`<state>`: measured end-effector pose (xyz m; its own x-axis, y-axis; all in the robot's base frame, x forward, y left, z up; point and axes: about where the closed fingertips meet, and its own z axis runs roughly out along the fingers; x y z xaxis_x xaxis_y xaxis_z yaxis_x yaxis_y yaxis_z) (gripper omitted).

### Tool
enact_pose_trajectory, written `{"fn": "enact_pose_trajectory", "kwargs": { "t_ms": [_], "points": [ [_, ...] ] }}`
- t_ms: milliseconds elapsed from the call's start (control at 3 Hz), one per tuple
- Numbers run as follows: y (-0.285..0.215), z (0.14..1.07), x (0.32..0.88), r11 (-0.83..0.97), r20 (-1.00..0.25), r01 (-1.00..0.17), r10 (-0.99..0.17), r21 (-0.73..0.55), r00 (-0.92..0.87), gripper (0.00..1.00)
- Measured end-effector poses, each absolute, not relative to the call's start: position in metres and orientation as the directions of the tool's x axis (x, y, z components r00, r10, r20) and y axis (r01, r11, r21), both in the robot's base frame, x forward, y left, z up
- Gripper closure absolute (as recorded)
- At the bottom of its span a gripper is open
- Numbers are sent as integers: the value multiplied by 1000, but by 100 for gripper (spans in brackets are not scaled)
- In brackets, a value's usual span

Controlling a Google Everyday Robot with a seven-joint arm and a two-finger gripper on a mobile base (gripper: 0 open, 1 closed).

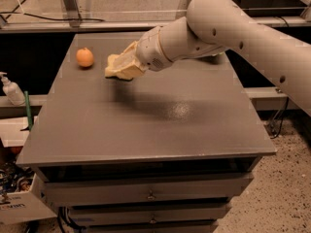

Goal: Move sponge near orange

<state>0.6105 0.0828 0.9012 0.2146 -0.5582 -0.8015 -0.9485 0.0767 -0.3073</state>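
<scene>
The orange sits on the grey table near its far left corner. My gripper is just right of the orange, a short way off, and is shut on the pale yellow sponge, holding it slightly above the tabletop. The sponge sticks out to the left of the pale fingers and is partly covered by them. The white arm reaches in from the upper right.
A white pump bottle stands on a ledge left of the table. Drawers run below the table's front edge. A metal frame and cables lie behind the table. A white box sits on the floor at lower left.
</scene>
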Motion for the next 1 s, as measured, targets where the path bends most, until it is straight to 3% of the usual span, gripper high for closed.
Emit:
{"fn": "enact_pose_trajectory", "kwargs": {
  "t_ms": [1000],
  "points": [
    [113,873,674,-20,-735,-917,-590,-399,333,100]
  ]
}}
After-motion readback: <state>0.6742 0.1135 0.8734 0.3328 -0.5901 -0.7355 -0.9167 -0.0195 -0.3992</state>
